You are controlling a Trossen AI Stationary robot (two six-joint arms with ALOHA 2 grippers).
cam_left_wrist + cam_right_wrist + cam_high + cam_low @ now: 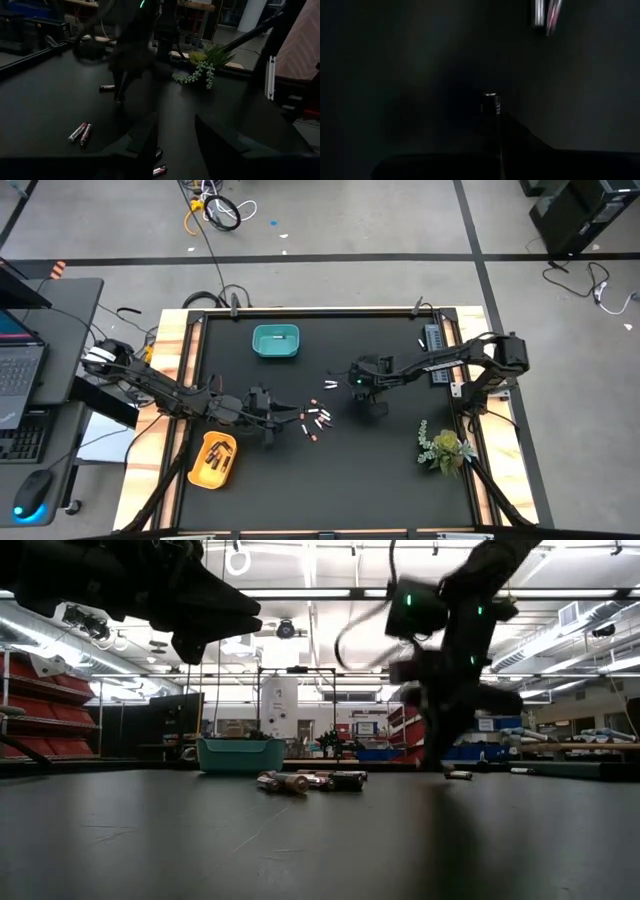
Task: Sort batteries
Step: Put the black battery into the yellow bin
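Several batteries (316,420) lie in a loose cluster on the black table's middle, with two more (328,385) a little farther back. My right gripper (362,392) stands beside those two, pointing steeply down, shut on one dark battery (490,102). My left gripper (276,420) hovers just left of the cluster, nearly level and open, with nothing between its fingers (145,135). A teal bin (275,340) stands at the far side. A yellow bin (213,458) holding several batteries stands at the near left. My right gripper pinches the dark battery between its two fingers (520,137). The battery's silver-rimmed end (490,95) sticks out past the fingertips, in line with them. The fingers come from above, slanting steeply down. I cannot tell whether the battery is clear of the table.
A small green plant (443,448) stands near the right edge. A grey ribbed strip (434,340) lies at the far right. A single battery (106,88) lies beyond my right gripper. The table has a raised black rim (170,370). Free black surface lies along the near side.
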